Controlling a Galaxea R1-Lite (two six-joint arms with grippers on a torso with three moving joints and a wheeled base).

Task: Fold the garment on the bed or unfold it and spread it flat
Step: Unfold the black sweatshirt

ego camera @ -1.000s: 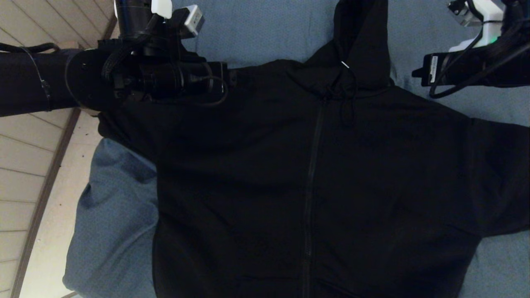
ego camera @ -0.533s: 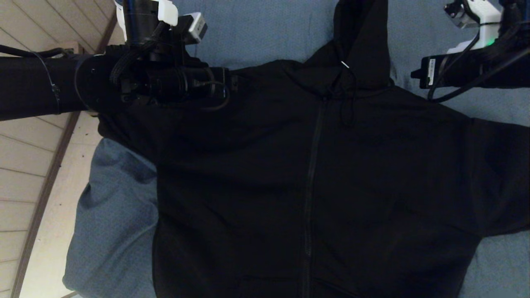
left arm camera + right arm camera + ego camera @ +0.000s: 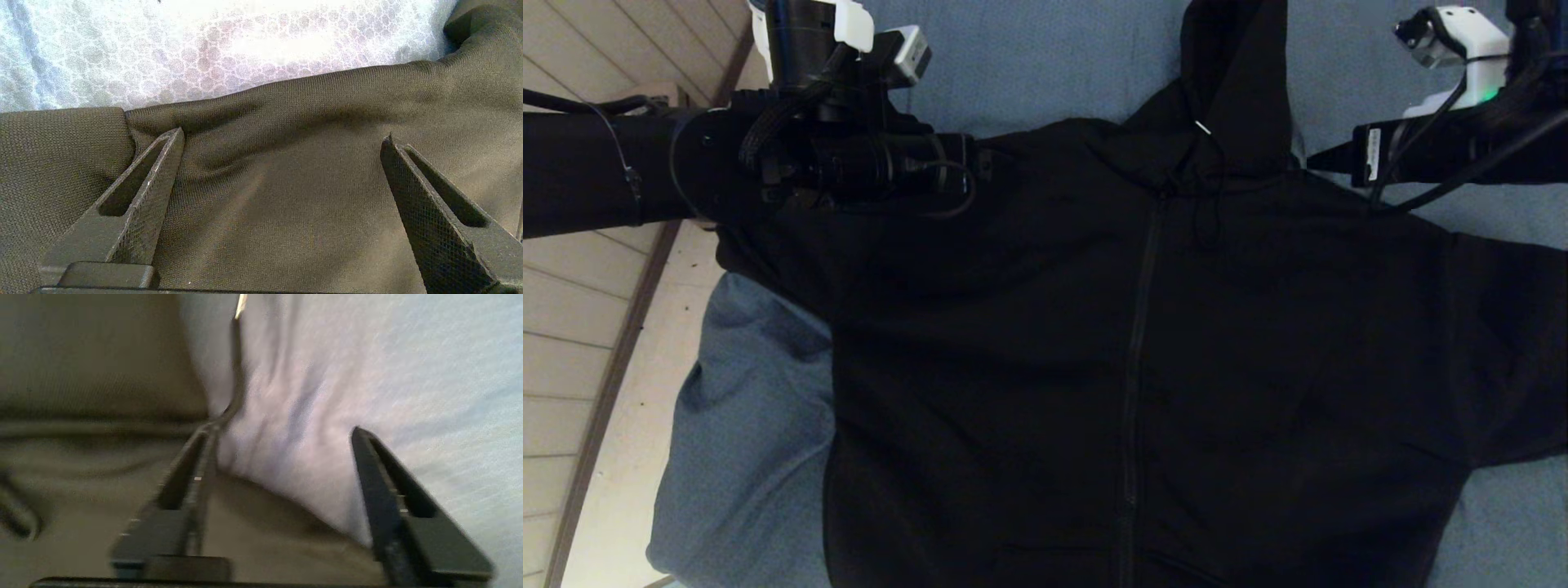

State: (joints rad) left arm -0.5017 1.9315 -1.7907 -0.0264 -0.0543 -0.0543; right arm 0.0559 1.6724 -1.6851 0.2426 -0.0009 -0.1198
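One garment (image 3: pixel 1143 351), one bed (image 3: pixel 1029 65), two grippers

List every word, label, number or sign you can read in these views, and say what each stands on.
Nothing can be read.
White label on the right arm's black housing, beside the hoodie: it bears print, too small to read.
Hoodie, blue-grey bed sheet and both wrist views: no text or sign in view.
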